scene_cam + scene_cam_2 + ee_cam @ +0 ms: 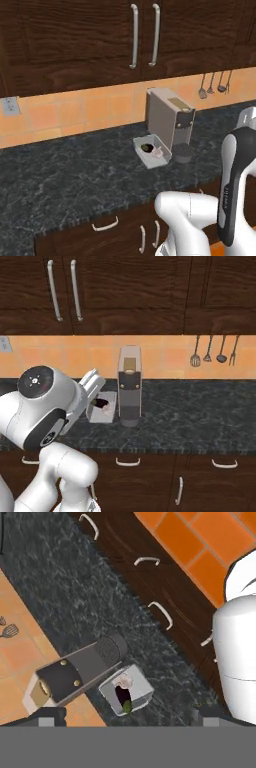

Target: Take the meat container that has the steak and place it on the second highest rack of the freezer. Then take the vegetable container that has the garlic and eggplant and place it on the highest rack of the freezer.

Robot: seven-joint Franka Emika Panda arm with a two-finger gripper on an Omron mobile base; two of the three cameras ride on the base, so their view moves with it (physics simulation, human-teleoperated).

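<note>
Gripper [128,721] is hanging high over the counter [65,175], its 2 dark tips standing wide apart at the bottom of the hand view, holding nothing. The vegetable container [126,696] is sitting on the counter just at 7 o'clock of the coffee machine [170,122] in the left base view, close beside its base; in the right base view the container [102,406] is lying at 9 o'clock of the machine [129,387], partly hidden by the arm's wrist. Inside it, the eggplant [122,696] is showing as a dark oblong with a green end, and the garlic [125,682] as a pale bulb touching it. No steak or freezer is showing here, so I am judging the step in hand to be the approach to this container. To do it well: be lowering straight over the tray, be turning the hand so the jaws are straddling its 2 long walls rather than the corners, and be keeping clear of the machine, which is crowding 1 side. The tray is looking thin-walled, translucent white, rectangular and shallow; probably light and apt to skid on the glossy speckled black stone. The machine is a smooth grey box with a dark ribbed round cup stand. Behind it are matte orange tiles and dark grained wood doors with curved metal handles.
</note>
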